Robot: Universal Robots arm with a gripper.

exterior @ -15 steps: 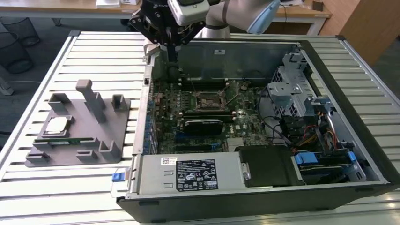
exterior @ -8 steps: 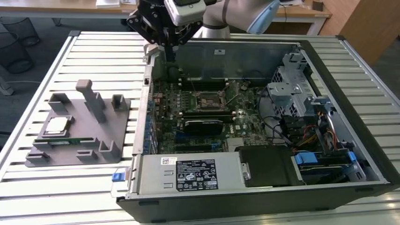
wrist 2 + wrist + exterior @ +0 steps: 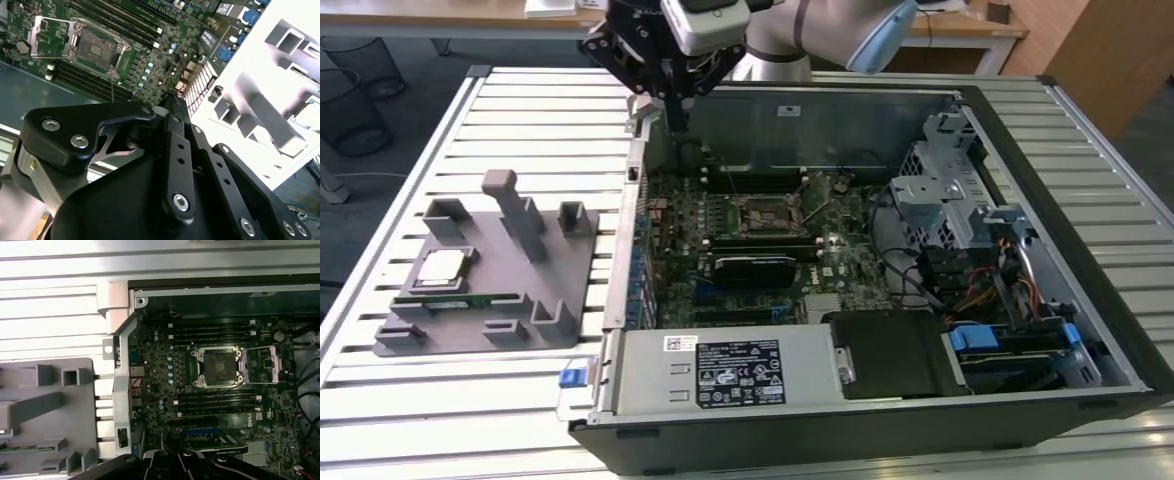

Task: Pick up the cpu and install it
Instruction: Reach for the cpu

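Observation:
The cpu (image 3: 443,267), a small square chip with a shiny silver top, lies flat on the grey fixture (image 3: 520,320) at the exterior view's left, outside the computer case. My gripper (image 3: 678,125) hangs well above the case's back left corner, far from the cpu, its fingers shut with nothing between them. In the second wrist view the gripper (image 3: 173,97) shows as black links meeting at one tip over the motherboard. The open motherboard socket (image 3: 765,211) sits mid-board, its frame lifted, and it also shows in both wrist views (image 3: 218,365) (image 3: 97,47).
A narrow green memory stick (image 3: 460,300) lies on the fixture in front of the cpu, among upright grey posts (image 3: 520,215). The case (image 3: 720,385) holds a drive cage (image 3: 947,190), cables and a black graphics card (image 3: 754,268). The slatted table (image 3: 400,400) surrounds it.

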